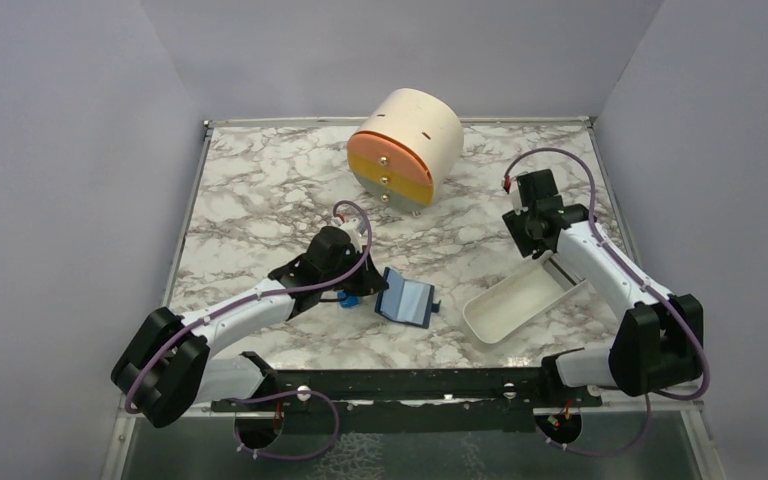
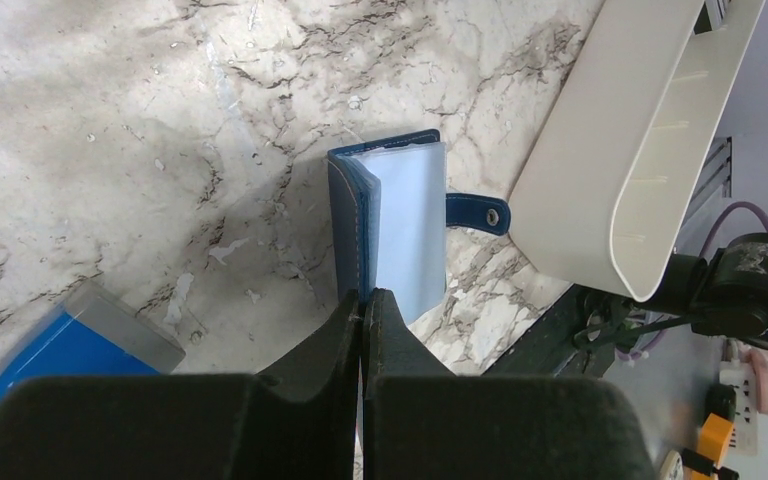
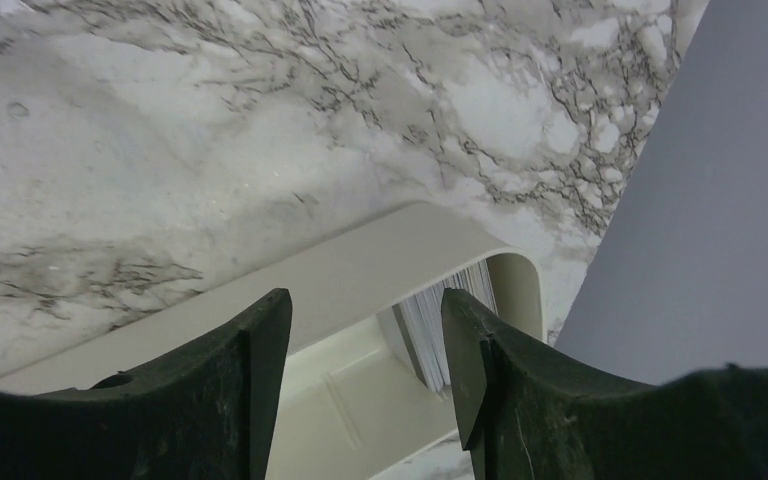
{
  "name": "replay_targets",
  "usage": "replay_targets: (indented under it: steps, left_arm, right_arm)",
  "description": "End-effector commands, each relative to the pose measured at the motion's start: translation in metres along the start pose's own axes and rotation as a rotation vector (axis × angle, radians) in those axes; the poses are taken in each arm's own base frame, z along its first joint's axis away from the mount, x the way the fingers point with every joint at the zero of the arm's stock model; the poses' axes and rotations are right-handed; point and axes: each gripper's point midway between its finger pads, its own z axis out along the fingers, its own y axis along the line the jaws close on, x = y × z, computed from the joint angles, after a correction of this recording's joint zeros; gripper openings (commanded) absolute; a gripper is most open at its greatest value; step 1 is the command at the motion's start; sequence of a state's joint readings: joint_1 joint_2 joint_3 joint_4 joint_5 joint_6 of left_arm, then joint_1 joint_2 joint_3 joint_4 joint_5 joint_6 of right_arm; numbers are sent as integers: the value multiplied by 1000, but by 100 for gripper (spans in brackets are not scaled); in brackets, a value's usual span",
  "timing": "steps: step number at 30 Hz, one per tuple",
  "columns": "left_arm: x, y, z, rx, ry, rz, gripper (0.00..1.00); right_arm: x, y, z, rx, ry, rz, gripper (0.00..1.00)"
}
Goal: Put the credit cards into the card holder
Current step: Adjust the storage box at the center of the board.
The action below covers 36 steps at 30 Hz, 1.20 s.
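At mid-table, left gripper [image 2: 363, 305] pinches the open card holder [image 2: 405, 225] by its cover; right gripper [image 3: 365, 318] gapes over credit cards [image 3: 450, 325] in the white tray [image 3: 360, 262].

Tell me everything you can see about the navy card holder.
The card holder is a navy bifold wallet, leather-like with pale stitching, pale blue-grey inside, a snap tab sticking out sideways. It stands partly open on the marble table, apart from the white tray. The shut left pincer meets its near edge; an actual pinch is unclear.
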State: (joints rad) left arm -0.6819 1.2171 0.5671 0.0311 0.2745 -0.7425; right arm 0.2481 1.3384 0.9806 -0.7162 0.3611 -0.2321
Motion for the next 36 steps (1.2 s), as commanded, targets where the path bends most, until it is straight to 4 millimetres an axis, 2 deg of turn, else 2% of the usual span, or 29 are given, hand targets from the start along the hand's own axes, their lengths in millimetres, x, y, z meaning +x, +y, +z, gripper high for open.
replay_targets:
  steps: [1, 4, 9, 15, 17, 20, 23, 29, 36]
  left_arm:
    - [-3, -12, -5, 52, 7, 27, 0]
    - [-1, -11, -4, 52, 12, 23, 0]
    - [-1, -11, -2, 57, 14, 20, 0]
    - [8, -7, -1, 64, 29, 20, 0]
    - [12, -4, 0, 63, 31, 11, 0]
    - [13, -4, 2, 67, 41, 5, 0]
    - [12, -6, 4, 75, 50, 6, 0]
    - [12, -4, 2, 65, 43, 9, 0]
    - [14, -8, 5, 86, 60, 1, 0]
  right_arm:
    - [19, -7, 5, -35, 63, -57, 58]
    - [20, -14, 6, -43, 29, -49, 59]
    - [36, -6, 16, -77, 43, -106, 59]
    - [36, -10, 17, -75, 51, -130, 59]
    - [29, -15, 13, -64, 30, -115, 58]
    - [7, -15, 3, -94, -43, -92, 57]
    - [3, -19, -7, -93, -58, -89, 57]
    - [27, -28, -29, -88, 35, -173, 59]
    - [56, -16, -34, -117, 20, -275, 61]
